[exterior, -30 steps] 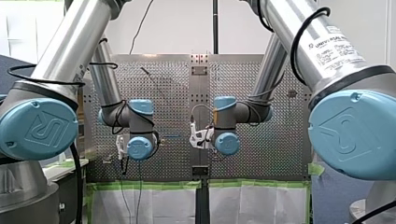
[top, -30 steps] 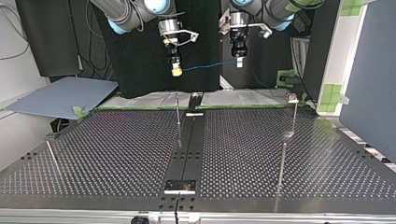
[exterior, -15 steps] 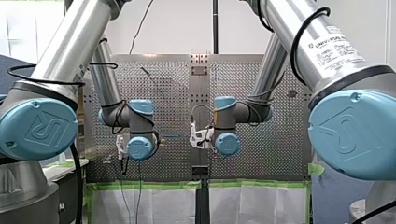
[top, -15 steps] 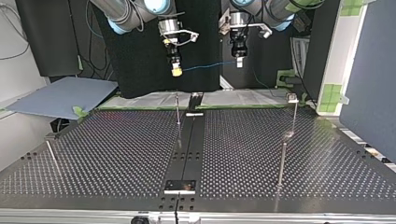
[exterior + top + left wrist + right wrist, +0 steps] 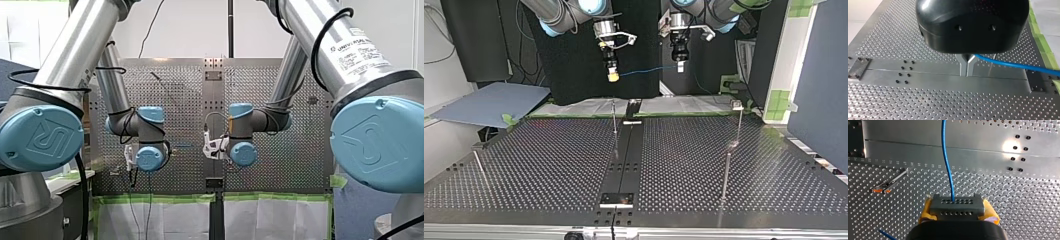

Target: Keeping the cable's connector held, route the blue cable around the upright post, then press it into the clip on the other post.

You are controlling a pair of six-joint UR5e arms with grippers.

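My right gripper (image 5: 958, 211) clenches the dark grey connector (image 5: 957, 204), and my left gripper (image 5: 967, 65) is pinched on the blue cable (image 5: 1010, 64). The cable runs nearly level between them, high above the perforated table (image 5: 549, 160). A thin upright post (image 5: 614, 117) stands below my right gripper, and a clip-topped post (image 5: 739, 120) stands at the top view's right.

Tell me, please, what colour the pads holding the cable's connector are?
Yellow. The pads clamp the grey connector; the right wrist view shows them best.
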